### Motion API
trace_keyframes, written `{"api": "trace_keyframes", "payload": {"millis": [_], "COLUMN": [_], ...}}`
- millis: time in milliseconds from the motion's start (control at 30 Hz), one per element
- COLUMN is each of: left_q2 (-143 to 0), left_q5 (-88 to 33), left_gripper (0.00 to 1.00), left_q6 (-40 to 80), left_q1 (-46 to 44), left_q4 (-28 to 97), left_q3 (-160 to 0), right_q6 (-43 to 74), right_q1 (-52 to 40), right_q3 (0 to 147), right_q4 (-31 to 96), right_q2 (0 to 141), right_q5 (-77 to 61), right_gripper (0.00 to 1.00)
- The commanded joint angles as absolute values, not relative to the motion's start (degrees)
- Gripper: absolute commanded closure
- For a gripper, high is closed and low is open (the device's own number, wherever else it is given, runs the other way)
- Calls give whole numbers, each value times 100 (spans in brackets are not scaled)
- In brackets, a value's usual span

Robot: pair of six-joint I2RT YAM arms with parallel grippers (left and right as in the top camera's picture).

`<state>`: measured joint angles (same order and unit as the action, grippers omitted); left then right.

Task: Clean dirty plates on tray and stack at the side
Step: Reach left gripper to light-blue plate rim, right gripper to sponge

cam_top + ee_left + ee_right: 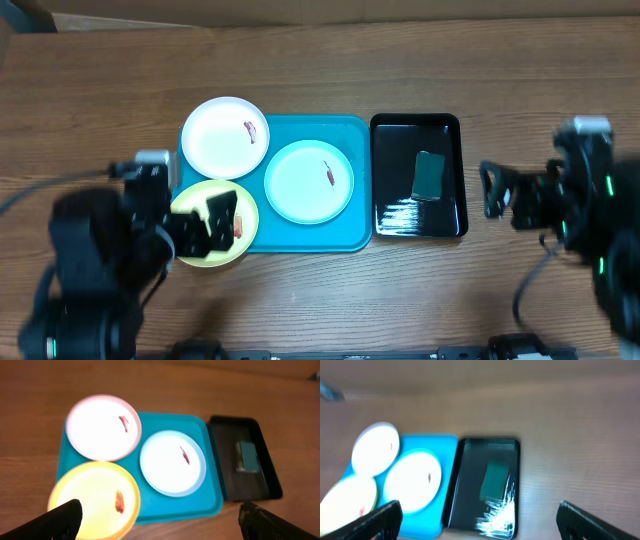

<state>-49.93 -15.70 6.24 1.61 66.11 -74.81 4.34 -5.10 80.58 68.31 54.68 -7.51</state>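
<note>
The turquoise tray (355, 235) holds three dirty plates, each with a reddish smear: white (220, 140) at its back left, light blue (305, 185) in the middle, pale yellow-green (195, 200) at its front left. My left gripper (215, 225) hovers open and empty over the yellow-green plate. In the left wrist view its fingers (160, 522) frame the yellow-green plate (95, 497) and the tray (210, 480). My right gripper (495, 190) is open and empty, to the right of the black tray. Its fingers (480, 520) show wide apart.
A glossy black tray (392, 205) with a green sponge (430, 175) stands right of the turquoise tray, and also shows in the right wrist view (470, 490). Bare wooden tabletop (400, 60) lies behind and around both trays.
</note>
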Motion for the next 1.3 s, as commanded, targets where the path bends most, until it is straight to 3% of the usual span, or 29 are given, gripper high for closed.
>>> {"api": "trace_keyframes", "payload": {"millis": [0, 67, 100, 167, 200, 300, 433, 567, 933, 1267], "left_q2": [-5743, -6064, -6228, -6525, -6674, -7081, -7542, -8062, -9531, -10683], "left_q5": [-2187, -2421, -2532, -2578, -2515, -2187, -1485, -864, -539, -537], "left_gripper": [0, 3, 17, 57, 60, 64, 57, 58, 54, 56], "left_q6": [644, 644, 644, 733, 856, 1103, 1507, 1992, 2023, 2021], "left_q1": [169, 169, 169, 156, 126, -45, -384, -727, -1157, -1157], "left_q4": [6799, 6875, 6938, 7100, 7161, 7244, 7255, 7148, 6556, 6224], "left_q3": [-7881, -7881, -7881, -7874, -7852, -7760, -7690, -7688, -7688, -7688], "right_q6": [456, 456, 462, 486, 537, 788, 1474, 1831, 1831, 2032], "right_q1": [-480, -480, -480, -486, -495, -578, -755, -932, -1007, -1007], "right_q3": [9056, 9268, 9275, 9253, 9253, 9216, 9196, 9183, 8980, 8433], "right_q4": [7535, 7859, 7935, 8036, 8077, 8062, 8093, 8014, 7352, 6473], "right_q2": [6615, 7046, 7218, 7529, 7673, 8112, 8713, 9282, 10204, 10370], "right_q5": [-1437, -1726, -1850, -1968, -1959, -1772, -751, -167, -82, 189], "right_gripper": [0, 0, 0, 12, 16, 19, 19, 20, 24, 28]}}
